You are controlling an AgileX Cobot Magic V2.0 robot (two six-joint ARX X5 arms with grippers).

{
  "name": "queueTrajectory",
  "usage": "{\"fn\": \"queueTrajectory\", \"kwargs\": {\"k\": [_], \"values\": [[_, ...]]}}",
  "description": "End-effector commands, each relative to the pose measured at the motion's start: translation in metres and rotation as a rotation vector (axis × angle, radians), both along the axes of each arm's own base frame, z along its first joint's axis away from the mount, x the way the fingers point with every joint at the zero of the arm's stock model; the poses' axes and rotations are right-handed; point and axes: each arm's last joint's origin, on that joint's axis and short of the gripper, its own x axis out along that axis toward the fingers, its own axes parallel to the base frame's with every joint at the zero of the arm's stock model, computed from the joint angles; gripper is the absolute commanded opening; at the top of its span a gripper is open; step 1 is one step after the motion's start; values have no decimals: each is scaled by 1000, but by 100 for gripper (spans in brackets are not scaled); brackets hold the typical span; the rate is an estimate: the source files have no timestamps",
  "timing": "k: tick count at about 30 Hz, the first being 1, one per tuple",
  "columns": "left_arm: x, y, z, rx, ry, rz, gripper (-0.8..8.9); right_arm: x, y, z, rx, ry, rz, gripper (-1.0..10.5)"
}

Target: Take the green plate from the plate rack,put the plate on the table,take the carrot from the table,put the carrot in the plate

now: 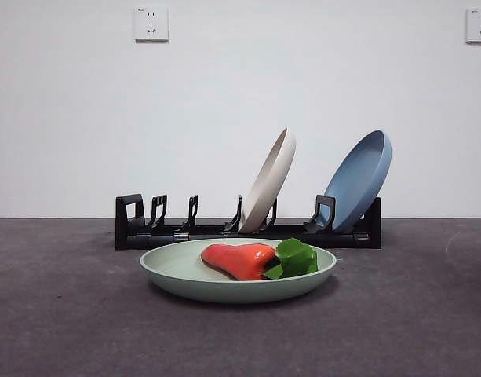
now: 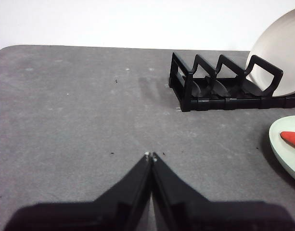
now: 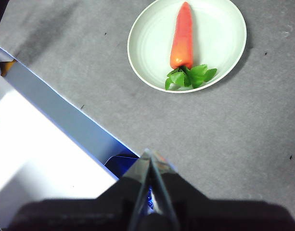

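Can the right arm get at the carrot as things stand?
Probably yes. The carrot lies uncovered in the green plate, and only bare table shows between it and the right gripper, whose jaws are shut and would have to open first.

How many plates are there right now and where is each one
3. The green plate lies flat on the table holding the carrot; the cream plate and blue plate lean in the plate rack.
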Motion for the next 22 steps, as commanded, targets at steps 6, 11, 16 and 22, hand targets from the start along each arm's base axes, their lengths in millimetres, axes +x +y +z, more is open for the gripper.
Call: {"fn": "queueTrajectory", "kwargs": {"k": [6,11,16,22], "values": [[1,0,-4,-7,9,7,-3,0,0,-1,-1,2,-3,1],[1,0,-4,-7,9,7,-3,-3,-14,7,-34,-152,-27,1],[1,0,-4,-7,9,7,-3,-3,-37,13,86,-361,-187,1],[1,0,-4,-7,9,7,-3,-8,-61,-28,158,-565,-380,1]]}}
